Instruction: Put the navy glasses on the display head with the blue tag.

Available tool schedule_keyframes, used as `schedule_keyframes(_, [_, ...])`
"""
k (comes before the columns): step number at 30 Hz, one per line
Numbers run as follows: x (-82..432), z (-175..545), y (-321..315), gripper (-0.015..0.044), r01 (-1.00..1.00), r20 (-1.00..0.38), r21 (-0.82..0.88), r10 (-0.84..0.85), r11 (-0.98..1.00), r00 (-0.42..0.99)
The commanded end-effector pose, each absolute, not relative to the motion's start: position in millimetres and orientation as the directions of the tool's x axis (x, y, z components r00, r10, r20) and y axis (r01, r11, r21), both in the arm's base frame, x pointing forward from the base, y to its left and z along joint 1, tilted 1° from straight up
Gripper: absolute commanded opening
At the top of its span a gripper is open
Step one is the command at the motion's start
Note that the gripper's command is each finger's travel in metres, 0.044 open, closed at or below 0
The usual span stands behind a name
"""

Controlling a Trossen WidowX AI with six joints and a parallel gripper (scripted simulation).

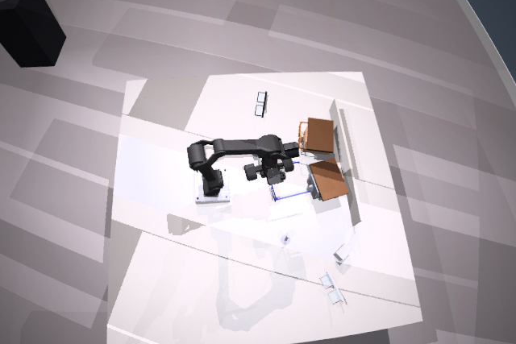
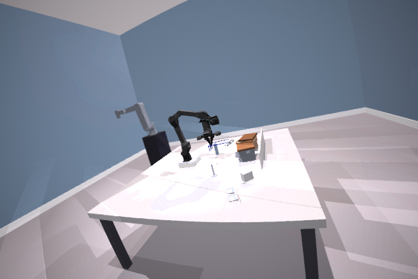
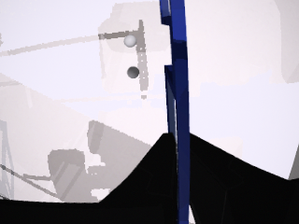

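Observation:
The navy glasses (image 1: pixel 293 195) (image 2: pixel 221 141) (image 3: pixel 182 107) are held above the table, their temples reaching toward the heads. My gripper (image 2: pixel 210 144) (image 3: pixel 175 142) is shut on their front frame, which stands upright between the fingertips in the wrist view. In the top view the arm hides the fingertips and part of the glasses. A grey head (image 1: pixel 313 186) (image 2: pixel 247 155) stands under a brown top; one temple's end appears close to its face. The other head, under a brown top (image 1: pixel 321 135), wears orange glasses (image 1: pixel 300 136). I cannot make out the blue tag.
An upright panel (image 1: pixel 347 157) (image 2: pixel 262 151) stands behind the heads. Dark glasses (image 1: pixel 260 103) lie at the far side, light glasses (image 1: pixel 332 291) (image 2: pixel 232 195) at the near side. A thin post (image 2: pixel 213 170) and a small block (image 1: pixel 340 253) (image 2: pixel 247 176) stand between.

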State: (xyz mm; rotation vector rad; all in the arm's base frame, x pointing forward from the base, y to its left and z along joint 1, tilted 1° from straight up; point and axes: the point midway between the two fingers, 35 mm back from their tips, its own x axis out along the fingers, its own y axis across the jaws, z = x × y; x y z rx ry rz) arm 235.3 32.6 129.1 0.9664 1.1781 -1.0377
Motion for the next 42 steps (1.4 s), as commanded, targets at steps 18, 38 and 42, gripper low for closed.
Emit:
schedule_keyframes(18, [246.2,111.3,5.0,0.0000,0.960,-0.999,0.032,0.004,0.278,0.033])
schedule_keyframes(38, [246.7,86.0,5.5,0.0000,0.960,-0.999,0.032,-0.021,0.278,0.040])
schedule_keyframes(42, [246.8,81.1,5.5,0.0000,0.960,-0.999,0.032,-0.021,0.278,0.040])
